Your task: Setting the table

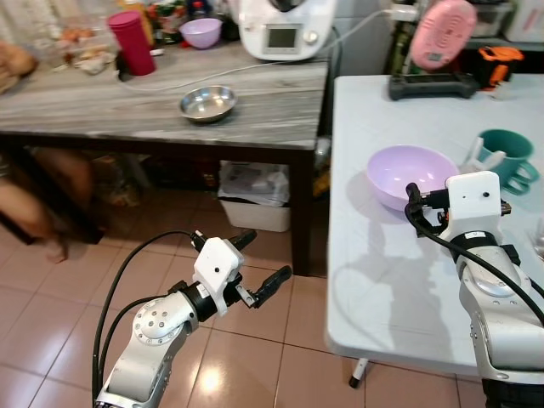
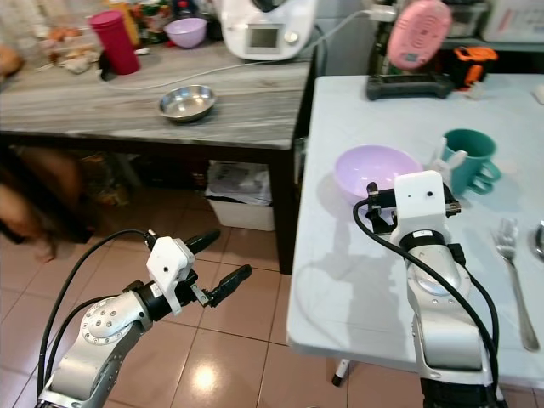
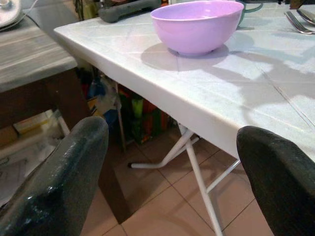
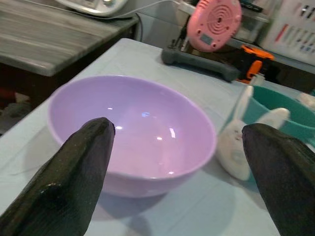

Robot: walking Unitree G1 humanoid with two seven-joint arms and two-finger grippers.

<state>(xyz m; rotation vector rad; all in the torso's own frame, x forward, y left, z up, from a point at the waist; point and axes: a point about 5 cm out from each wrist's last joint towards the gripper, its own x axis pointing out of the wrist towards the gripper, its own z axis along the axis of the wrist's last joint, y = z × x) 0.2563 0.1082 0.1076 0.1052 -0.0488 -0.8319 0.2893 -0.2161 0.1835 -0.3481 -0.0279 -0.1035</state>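
A lilac bowl (image 1: 410, 174) stands empty on the white table (image 1: 374, 280), near its left edge. Beside it to the right is a teal mug (image 1: 508, 157) with a white rabbit figure. A fork (image 2: 512, 272) lies further right. My right gripper (image 4: 177, 129) is open just short of the bowl, touching nothing. My left gripper (image 1: 265, 259) is open and empty, at about table height over the tiled floor to the left of the table.
A dark wooden counter (image 1: 272, 119) to the left holds a steel bowl (image 1: 207, 103), a red cup (image 1: 133, 42) and a white appliance (image 1: 285, 25). A white bin (image 1: 253, 197) sits under it. A person's limb (image 1: 25, 217) shows at the far left.
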